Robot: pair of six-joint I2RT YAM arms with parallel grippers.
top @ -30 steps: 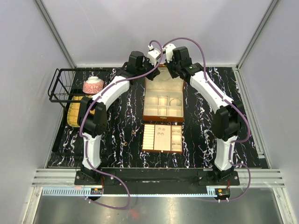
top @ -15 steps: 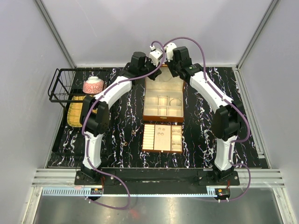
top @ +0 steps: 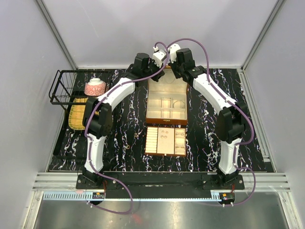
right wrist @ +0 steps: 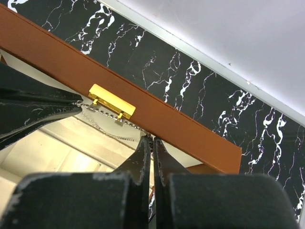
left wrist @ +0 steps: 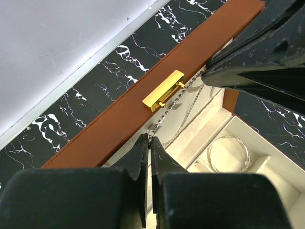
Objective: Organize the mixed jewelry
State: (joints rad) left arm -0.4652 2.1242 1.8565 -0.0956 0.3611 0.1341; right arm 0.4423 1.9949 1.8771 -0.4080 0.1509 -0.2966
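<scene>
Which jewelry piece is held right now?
The chain, stretched between the left claw and right claw; the bangle lies loose in a box compartment.

A black, white-veined marble surface [top: 124, 143] is being enclosed on three sides by plain pale grey walls [top: 157, 24], being framed by slanting aluminium posts [top: 55, 33] and being lit evenly.

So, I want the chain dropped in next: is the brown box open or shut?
Open. The brown box has its lid swung back, leaving the cream compartments exposed.
</scene>
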